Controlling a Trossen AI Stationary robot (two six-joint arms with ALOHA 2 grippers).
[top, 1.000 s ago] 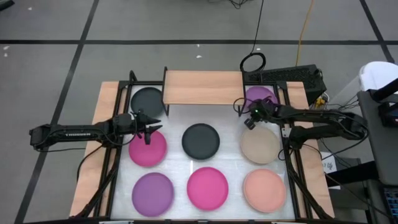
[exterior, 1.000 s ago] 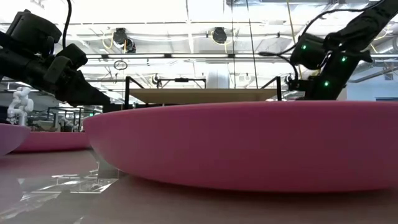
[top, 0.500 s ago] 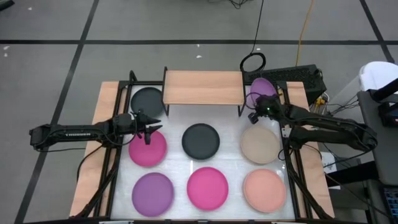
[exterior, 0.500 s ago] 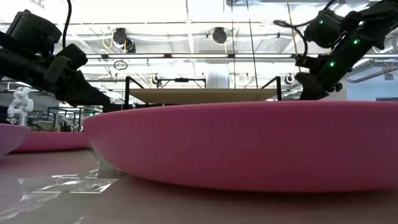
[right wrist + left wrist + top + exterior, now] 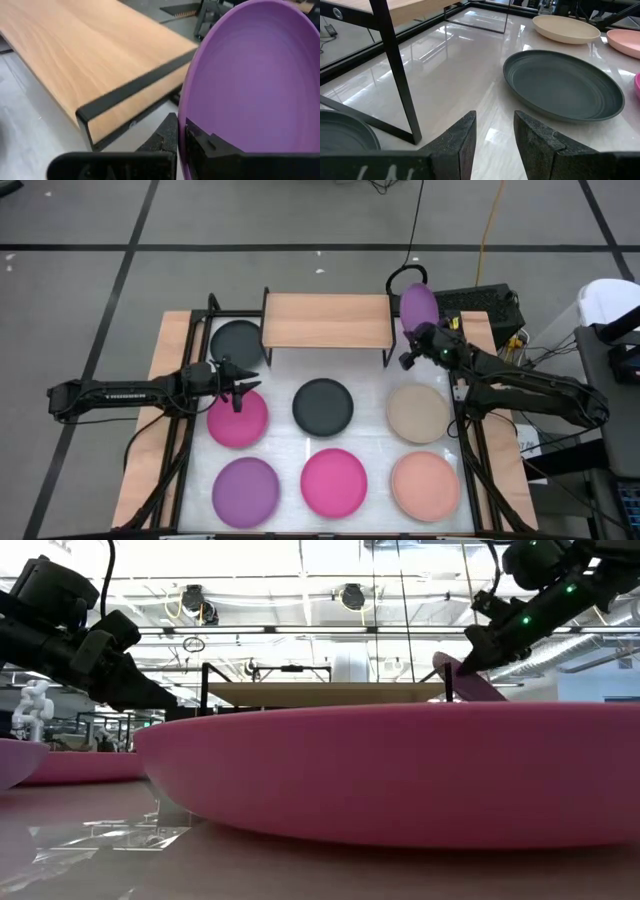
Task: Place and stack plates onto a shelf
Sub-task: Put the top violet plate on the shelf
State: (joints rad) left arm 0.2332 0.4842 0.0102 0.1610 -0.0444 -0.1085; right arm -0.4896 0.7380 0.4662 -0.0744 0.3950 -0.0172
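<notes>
Counting from the largest thing down, one white-topped table (image 5: 300, 435) fills the lower middle of the high view, one light-wood shelf (image 5: 327, 321) stands at its upper edge, and eight plates show. Seven lie flat: a dark grey plate (image 5: 238, 342) at upper left, partly under the shelf's left end; a second dark grey plate (image 5: 323, 406) at centre; a magenta plate (image 5: 238, 418) at middle left; a beige plate (image 5: 418, 412) at middle right; and along the bottom a purple plate (image 5: 246, 491), a second magenta plate (image 5: 334, 483) and a salmon plate (image 5: 425, 486). The eighth, a tilted purple plate (image 5: 419, 307), is lifted clear of the table just beside the shelf's right end, pinched by its rim in the right gripper (image 5: 414, 345), whose fingers are closed on it.

The left gripper (image 5: 240, 389) hangs over the upper edge of the middle-left magenta plate, fingers narrowly parted and holding nothing.

From the low view, the front magenta plate blocks nearly the whole table, leaving the shelf top and the raised purple plate's edge visible behind it. White lettering runs along the left arm (image 5: 120, 392) in the high view, but it is too small to read.
</notes>
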